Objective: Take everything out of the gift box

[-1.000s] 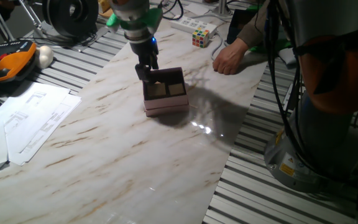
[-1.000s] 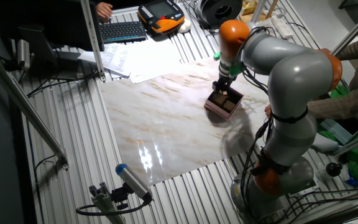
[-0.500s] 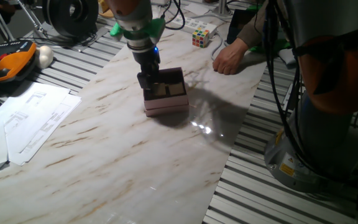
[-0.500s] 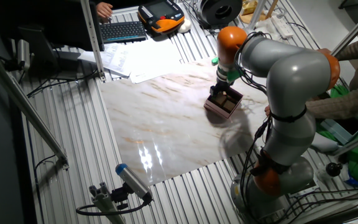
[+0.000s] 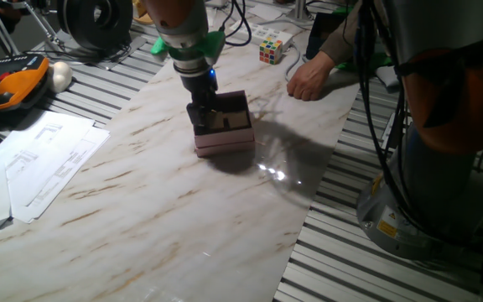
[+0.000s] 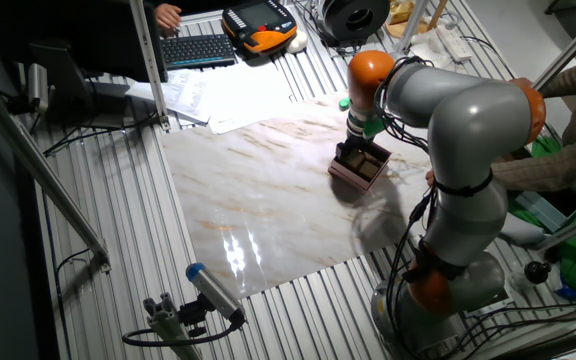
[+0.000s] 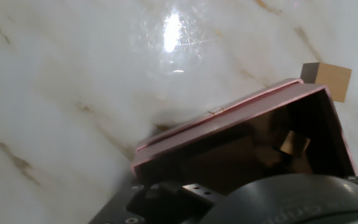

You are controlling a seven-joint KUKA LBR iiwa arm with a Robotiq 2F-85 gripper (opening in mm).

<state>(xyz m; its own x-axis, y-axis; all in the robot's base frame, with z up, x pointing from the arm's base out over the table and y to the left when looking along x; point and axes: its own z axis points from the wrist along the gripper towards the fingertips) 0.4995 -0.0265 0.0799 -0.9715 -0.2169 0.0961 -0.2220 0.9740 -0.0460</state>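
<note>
The pale pink gift box [image 5: 225, 141] stands on the marble table top, and shows in the other fixed view [image 6: 353, 176] and the hand view [image 7: 229, 117] too. My gripper [image 5: 201, 116] reaches down to the box's left side, its fingers about level with the rim at the left wall; the same shows in the other fixed view [image 6: 350, 152]. The fingers are open, but I cannot tell whether they hold anything. A tan wooden block [image 5: 238, 121] lies inside the box. The hand view shows one block inside [image 7: 295, 142] and another [image 7: 327, 81] on the table just outside the box's corner.
A person's hand [image 5: 312, 80] rests on the table's far edge near a multicoloured puzzle cube [image 5: 271, 49]. Papers [image 5: 42, 159] and an orange pendant [image 5: 11, 85] lie to the left. A keyboard [image 6: 198, 48] sits beyond the table.
My gripper has moved from above the box's back left rim down to the box's left side. The box has not visibly shifted.
</note>
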